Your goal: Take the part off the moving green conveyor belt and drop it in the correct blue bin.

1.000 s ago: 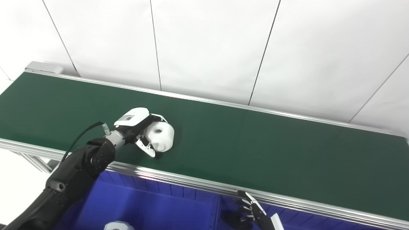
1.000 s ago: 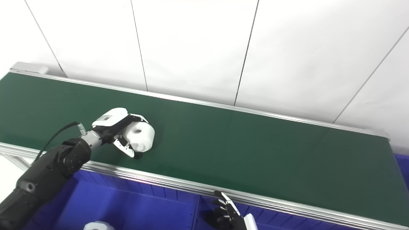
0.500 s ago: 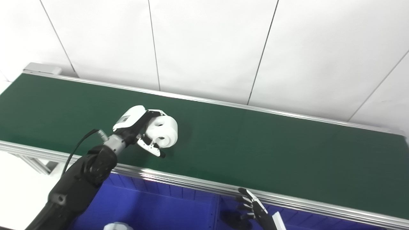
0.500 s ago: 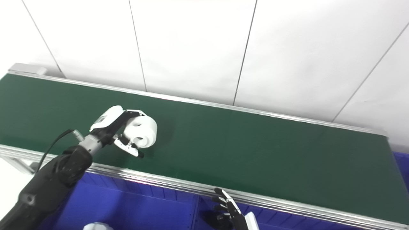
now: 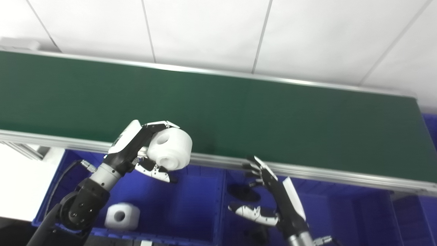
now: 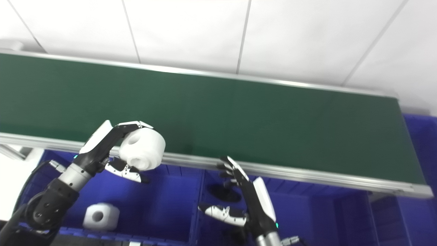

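L hand (image 5: 143, 150) is gripping the white part (image 5: 169, 149), fingers over the top, thumb under; bore axis is pointing down-front. It's hanging at the belt's (image 5: 239, 112) near edge, over the left bin (image 5: 191, 205), which is lying right below w/ a similar part (image 5: 122, 216) in it. R hand (image 5: 269, 201) is idling, fingers spread, holding nothing, over the next bin.

Matt white part (image 5: 169, 153), glossy-railed belt (image 5: 239, 112)
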Motion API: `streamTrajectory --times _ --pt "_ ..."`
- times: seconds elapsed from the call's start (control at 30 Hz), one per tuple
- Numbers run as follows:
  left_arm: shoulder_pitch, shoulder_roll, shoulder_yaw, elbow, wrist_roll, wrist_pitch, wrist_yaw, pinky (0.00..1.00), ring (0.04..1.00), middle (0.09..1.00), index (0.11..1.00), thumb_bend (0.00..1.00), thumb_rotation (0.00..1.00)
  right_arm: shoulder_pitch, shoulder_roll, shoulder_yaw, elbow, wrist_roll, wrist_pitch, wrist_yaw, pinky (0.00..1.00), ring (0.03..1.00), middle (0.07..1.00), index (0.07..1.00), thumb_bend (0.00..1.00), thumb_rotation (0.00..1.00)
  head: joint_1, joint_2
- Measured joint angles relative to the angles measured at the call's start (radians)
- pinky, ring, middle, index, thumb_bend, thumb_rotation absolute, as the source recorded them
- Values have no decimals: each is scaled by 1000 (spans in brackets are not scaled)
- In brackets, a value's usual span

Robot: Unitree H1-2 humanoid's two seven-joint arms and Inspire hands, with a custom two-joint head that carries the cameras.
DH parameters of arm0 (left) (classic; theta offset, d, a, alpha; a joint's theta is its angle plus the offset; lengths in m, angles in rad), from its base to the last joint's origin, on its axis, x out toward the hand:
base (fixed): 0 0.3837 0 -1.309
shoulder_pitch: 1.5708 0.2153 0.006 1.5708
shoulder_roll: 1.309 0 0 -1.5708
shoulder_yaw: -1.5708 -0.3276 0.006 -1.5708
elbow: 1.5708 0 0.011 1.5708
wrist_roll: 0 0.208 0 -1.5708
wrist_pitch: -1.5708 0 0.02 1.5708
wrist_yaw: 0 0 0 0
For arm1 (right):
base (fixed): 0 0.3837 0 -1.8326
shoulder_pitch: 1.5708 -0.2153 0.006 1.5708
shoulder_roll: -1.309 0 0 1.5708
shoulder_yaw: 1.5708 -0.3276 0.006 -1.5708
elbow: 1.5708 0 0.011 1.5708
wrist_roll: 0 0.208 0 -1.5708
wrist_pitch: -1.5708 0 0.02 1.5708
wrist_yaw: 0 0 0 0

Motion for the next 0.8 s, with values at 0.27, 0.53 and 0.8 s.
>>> streamTrajectory --times 0.27,0.53,0.8 --pt "22 -8 -48 12 50 55 -70 425 434 494 504 497 0 10 -7 -9 -28 0 25 19 624 750 808 894 667 320 6 14" --pt "22 12 -100 -50 190 356 -223 560 572 638 514 498 22 31 -7 -24 -54 13 32 23 640 757 811 895 666 302 24 8" --pt "-2 26 -167 -107 356 600 -354 771 911 974 934 643 54 48 -9 -28 -74 16 33 34 635 761 810 896 664 297 25 -1"
